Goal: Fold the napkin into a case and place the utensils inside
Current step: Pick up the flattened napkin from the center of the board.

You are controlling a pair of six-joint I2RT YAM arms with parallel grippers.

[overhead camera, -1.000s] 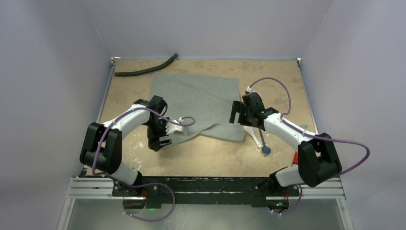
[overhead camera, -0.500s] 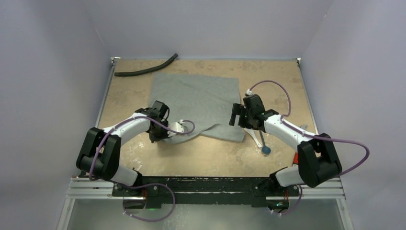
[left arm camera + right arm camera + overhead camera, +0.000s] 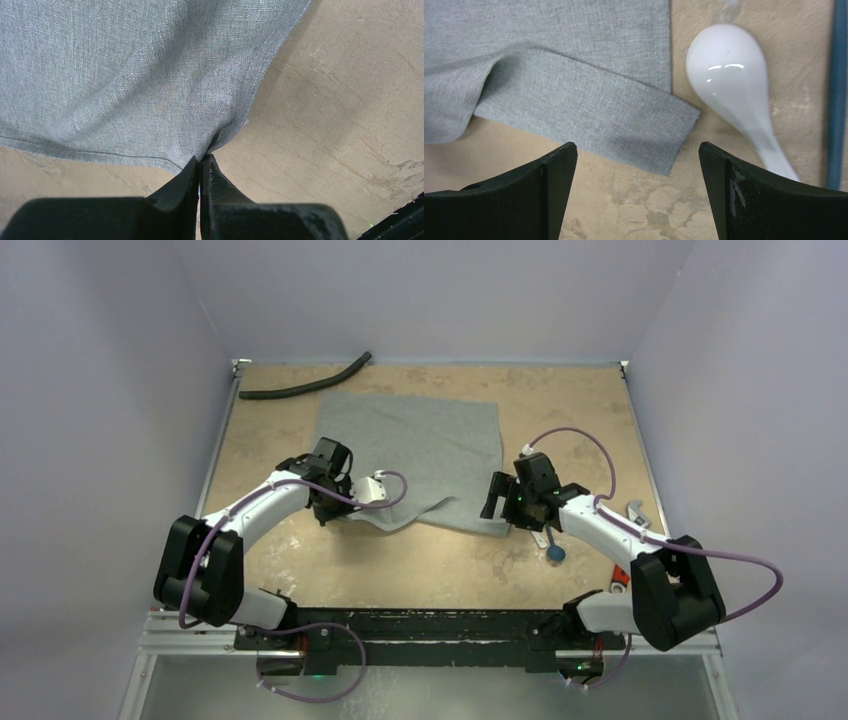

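Large grey cloth napkin is spread on the tan table, not folded yet, near edge rumpled. Left gripper is pinched tight on the near-left corner, cloth puckering at the tips; I'd say that's the grip for lifting the fold. Right gripper gapes wide over the near-right corner flap with nothing in it, apparently lined up to pinch the matching corner. Small white spoon sits just right of that edge, thin dark stick with round blue end beside it, both outside the cloth.

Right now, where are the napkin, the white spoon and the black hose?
napkin (image 3: 420, 435): top external view, flat middle of the cloth.
white spoon (image 3: 729, 70): right wrist view, its bowl.
black hose (image 3: 295, 391): top external view, midway along it.
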